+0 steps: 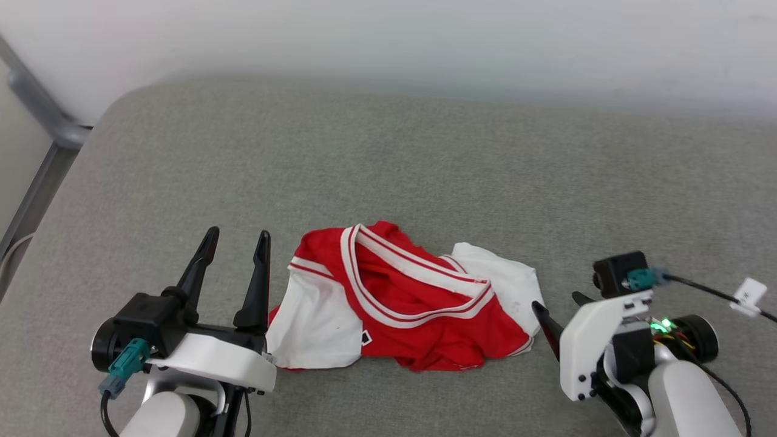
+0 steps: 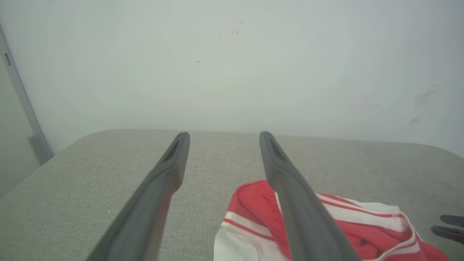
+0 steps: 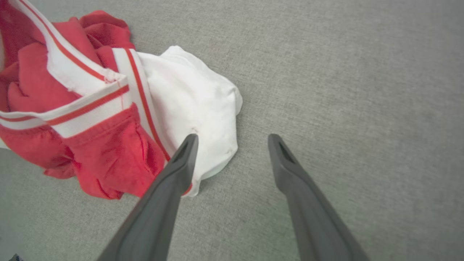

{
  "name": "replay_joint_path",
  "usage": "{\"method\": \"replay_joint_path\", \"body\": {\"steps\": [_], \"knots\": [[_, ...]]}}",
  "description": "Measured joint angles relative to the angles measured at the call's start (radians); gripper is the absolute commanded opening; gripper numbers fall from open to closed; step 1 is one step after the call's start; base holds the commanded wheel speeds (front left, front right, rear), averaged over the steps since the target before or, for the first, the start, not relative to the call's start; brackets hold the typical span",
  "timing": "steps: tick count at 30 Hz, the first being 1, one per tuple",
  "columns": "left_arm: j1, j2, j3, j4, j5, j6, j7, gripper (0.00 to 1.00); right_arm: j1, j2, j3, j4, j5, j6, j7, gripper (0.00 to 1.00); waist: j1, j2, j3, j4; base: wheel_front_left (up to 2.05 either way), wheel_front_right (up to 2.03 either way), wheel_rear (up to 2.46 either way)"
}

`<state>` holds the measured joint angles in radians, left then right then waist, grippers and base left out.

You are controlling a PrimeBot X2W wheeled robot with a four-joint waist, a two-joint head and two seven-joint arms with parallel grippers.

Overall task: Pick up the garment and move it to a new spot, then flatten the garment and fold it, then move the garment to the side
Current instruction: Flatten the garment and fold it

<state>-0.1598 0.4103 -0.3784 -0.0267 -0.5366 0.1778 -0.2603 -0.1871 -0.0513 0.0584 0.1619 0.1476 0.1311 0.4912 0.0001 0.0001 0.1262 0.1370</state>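
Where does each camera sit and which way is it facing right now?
Head view: on the head, facing forward and down at the shirt on the grey cushion; left gripper lower left, right gripper lower right.
Left wrist view: on that wrist, facing along its open fingers toward the white wall; shirt lower right.
Right wrist view: on that wrist, tilted down at the cushion; its open fingers by the white sleeve.
Shared: all three show the shirt.

The garment point(image 1: 400, 303) lies on the padded surface point(image 1: 425, 158), lower centre of frame. Just beside it: left gripper point(image 1: 238, 233) at lower left, right gripper point(image 1: 555, 301) at lower right.
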Motion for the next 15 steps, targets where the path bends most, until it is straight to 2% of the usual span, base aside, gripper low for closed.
{"method": "replay_joint_path", "body": {"steps": [6, 15], "knots": [[-0.013, -0.046, 0.031, -0.007, 0.033, -0.035, 0.000, 1.00, -0.116, -0.034, 0.085, 0.115, 0.001, 0.000, 0.138, 1.00, 0.0000, -0.0001, 0.045, 0.054, 0.00, 0.00, 0.00], [-0.014, -0.098, 0.067, 0.030, 0.057, -0.080, -0.001, 1.00, -0.188, -0.063, 0.129, 0.259, 0.051, -0.002, 0.271, 0.99, 0.0000, 0.0000, 0.080, 0.103, 0.00, 0.00, 0.00]]}}
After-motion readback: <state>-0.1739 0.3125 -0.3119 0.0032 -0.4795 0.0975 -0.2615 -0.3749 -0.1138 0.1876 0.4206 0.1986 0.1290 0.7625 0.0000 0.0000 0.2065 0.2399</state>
